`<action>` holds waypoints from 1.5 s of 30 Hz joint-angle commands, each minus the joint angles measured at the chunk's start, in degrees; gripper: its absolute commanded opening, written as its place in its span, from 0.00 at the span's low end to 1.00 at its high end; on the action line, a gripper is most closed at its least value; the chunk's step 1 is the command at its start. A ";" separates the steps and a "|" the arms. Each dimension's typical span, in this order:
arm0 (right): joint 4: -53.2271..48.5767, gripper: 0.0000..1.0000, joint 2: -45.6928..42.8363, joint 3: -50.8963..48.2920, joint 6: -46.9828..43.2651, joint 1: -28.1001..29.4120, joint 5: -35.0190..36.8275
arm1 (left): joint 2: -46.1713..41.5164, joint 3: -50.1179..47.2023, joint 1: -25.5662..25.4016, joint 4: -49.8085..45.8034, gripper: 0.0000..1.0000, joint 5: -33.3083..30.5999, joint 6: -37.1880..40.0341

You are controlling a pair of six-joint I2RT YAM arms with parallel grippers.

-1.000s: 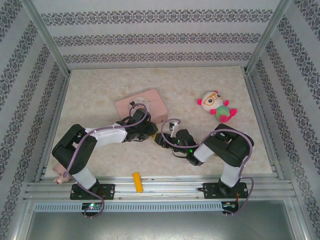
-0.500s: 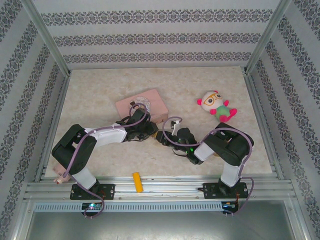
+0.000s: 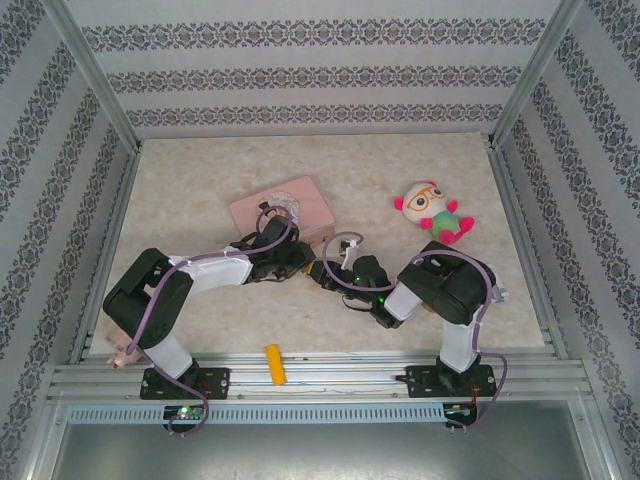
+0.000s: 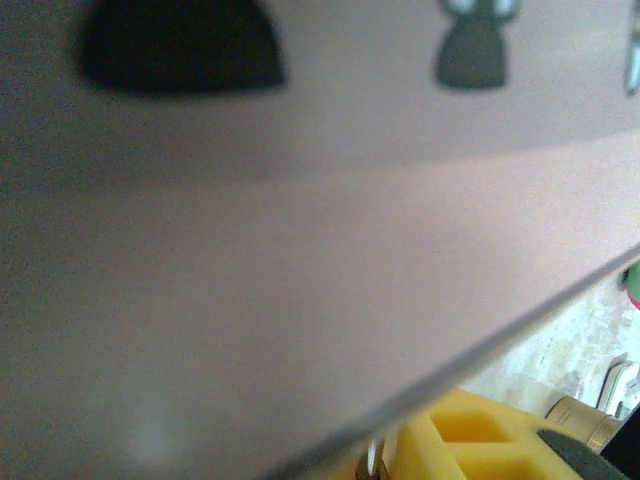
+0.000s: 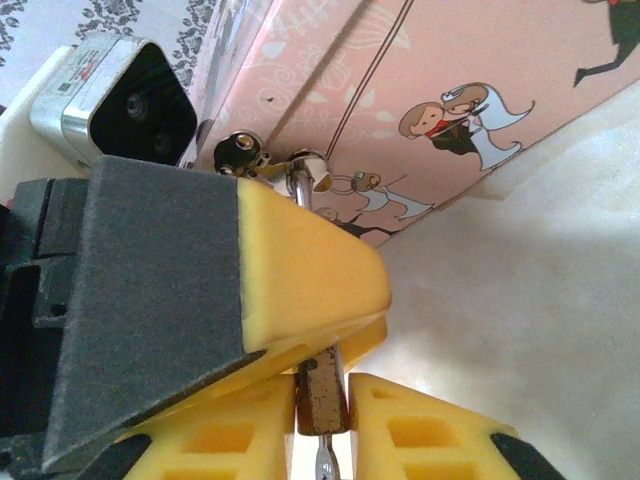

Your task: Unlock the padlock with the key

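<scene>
padlock: shackle hooked on the hasp of the pink tin | key: thin sliver just under the padlock body, apparently in the keyway | right gripper: jaws closing on the key | left gripper: beside the tin, jaws' state cannot tell | risk: the squeeze may twist the padlock and bend or dislodge the key; the crowded jaws may collide

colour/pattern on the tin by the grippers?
The tin is pink with small cartoon bride-and-groom figures and thin white line art; the right wrist view shows it best.
</scene>
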 commanded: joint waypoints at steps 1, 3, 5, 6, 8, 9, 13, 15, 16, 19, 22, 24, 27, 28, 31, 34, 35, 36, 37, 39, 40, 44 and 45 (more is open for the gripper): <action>3.39 0.13 1.82 2.18 0.99 -0.35 0.50 | -2.83 -0.04 -0.95 5.27 0.37 4.95 -0.67; 4.17 0.08 2.29 2.27 1.48 -0.44 0.36 | -3.04 -0.42 -0.92 5.65 0.41 4.78 -0.68; 5.06 0.04 2.73 2.14 2.05 -0.53 0.36 | -3.55 -0.94 -0.81 6.42 0.45 4.43 -0.54; 5.57 0.04 2.93 2.03 2.36 -0.61 0.44 | -4.02 -1.27 -0.71 7.08 0.49 3.96 -0.36; 5.65 0.04 3.05 1.81 2.91 -0.78 0.63 | -4.90 -1.98 -0.60 7.44 0.56 2.71 0.04; 5.65 0.04 2.96 1.77 2.93 -0.84 0.63 | -5.67 -2.55 -0.60 7.92 0.63 1.94 0.52; 5.65 0.03 2.87 1.78 3.83 -1.17 0.63 | -9.27 -5.31 -0.43 9.86 0.77 -1.71 2.49; 5.65 0.03 2.73 1.92 4.58 -1.34 0.45 | -11.46 -6.94 -0.33 11.14 0.80 -3.41 3.90; 5.65 0.03 2.70 1.98 4.87 -1.53 0.37 | -12.33 -7.72 -0.25 11.73 0.80 -3.88 4.36; 5.65 0.03 2.56 2.23 5.92 -1.92 0.08 | -14.92 -10.96 0.23 15.02 0.79 -4.64 5.54; 5.65 0.03 2.52 2.44 6.55 -2.23 0.01 | -17.45 -15.06 0.76 19.18 0.79 -4.88 6.15; 5.65 0.03 2.58 2.54 7.05 -2.50 -0.15 | -18.76 -17.59 1.11 21.49 0.78 -5.60 6.87; 5.65 0.03 2.78 2.94 7.95 -2.57 -0.60 | -19.58 -19.79 1.67 24.12 0.75 -5.74 7.71; 5.65 0.03 2.73 3.08 8.11 -2.64 -0.75 | -19.63 -20.42 1.82 25.24 0.74 -5.58 7.89; 5.65 0.03 2.71 3.36 8.47 -2.61 -1.04 | -18.69 -22.66 2.41 31.18 0.68 -4.24 8.12; 5.66 0.03 2.52 3.57 8.76 -2.62 -1.20 | -16.55 -24.48 3.00 37.72 0.64 -2.19 7.60; 5.68 0.04 2.46 3.56 8.85 -2.63 -1.29 | -15.54 -24.93 3.16 40.07 0.63 -1.40 7.41; 5.65 0.03 2.42 3.60 8.95 -2.61 -1.39 | -14.58 -25.29 3.24 42.33 0.61 -0.63 7.37; 5.66 0.03 2.41 3.69 9.03 -2.57 -1.47 | -13.71 -25.50 3.24 43.96 0.61 -0.06 7.17; 5.66 0.03 2.43 3.75 9.21 -2.63 -1.65 | -11.57 -25.61 3.34 46.47 0.61 1.07 6.49; 5.68 0.03 2.43 3.82 9.29 -2.58 -1.75 | -10.67 -25.53 3.49 47.15 0.60 1.44 6.05; 5.67 0.04 2.17 3.90 9.45 -2.63 -2.07 | -6.29 -26.10 4.01 52.09 0.57 3.06 3.45; 5.65 0.03 2.12 3.98 9.48 -2.64 -2.10 | -5.22 -26.14 4.13 53.34 0.55 3.47 2.75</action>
